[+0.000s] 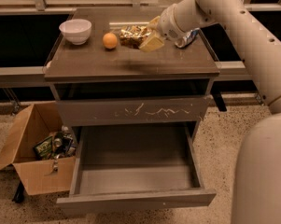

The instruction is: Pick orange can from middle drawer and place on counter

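Overhead, the big white robot arm (233, 27) reaches in from two o'clock over the glossy dark grey-brown counter (130, 64) of the grey cabinet. Below, at six o'clock, the wide shallow grey middle drawer (135, 171) stands pulled out, its floor bare. A brown cardboard box (30, 167) of clutter sits on the floor at eight o'clock. A round white bowl (75, 30) rests at ten o'clock, well apart. The gripper (148, 31) pinches the small shiny copper-orange can (130, 35) between its yellowish fingers (152, 43). The can juts toward nine o'clock from the jaws, its long axis seemingly along the counter's width, and the shadow beneath suggests it hangs just above the surface. A silver-and-blue can (187, 37) lies near the wrist at three o'clock. The round orange fruit (110, 40) sits just beside the held can at nine, the only thing crowding a set-down.
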`<state>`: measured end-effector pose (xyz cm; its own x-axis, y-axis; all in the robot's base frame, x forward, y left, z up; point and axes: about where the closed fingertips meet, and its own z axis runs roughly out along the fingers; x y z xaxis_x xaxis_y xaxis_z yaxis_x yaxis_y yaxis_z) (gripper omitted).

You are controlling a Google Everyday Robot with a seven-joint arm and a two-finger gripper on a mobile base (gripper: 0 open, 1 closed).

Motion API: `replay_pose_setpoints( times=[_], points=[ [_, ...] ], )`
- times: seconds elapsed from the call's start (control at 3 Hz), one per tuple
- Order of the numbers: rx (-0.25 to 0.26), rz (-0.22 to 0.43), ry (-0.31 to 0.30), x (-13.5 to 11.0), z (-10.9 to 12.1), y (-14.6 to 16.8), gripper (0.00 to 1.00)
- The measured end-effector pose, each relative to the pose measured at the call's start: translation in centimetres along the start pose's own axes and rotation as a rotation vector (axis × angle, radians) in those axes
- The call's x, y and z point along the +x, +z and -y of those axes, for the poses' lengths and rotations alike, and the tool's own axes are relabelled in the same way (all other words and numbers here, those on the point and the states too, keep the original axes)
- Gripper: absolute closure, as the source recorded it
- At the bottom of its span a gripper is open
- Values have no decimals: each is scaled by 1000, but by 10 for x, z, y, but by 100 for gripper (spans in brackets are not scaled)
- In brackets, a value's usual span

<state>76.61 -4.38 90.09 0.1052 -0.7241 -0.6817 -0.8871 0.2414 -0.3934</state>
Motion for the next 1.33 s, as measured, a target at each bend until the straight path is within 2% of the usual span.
replay_pose_setpoints(
  times=[0.33,0.67,1.0,1.33],
  points=[
    [55,-43,122,24,30,21,100],
    [72,-75,222,46,47,43,82],
    [87,-93,280,60,57,57,59],
    [103,-91,308,66,67,62,34]
  ],
)
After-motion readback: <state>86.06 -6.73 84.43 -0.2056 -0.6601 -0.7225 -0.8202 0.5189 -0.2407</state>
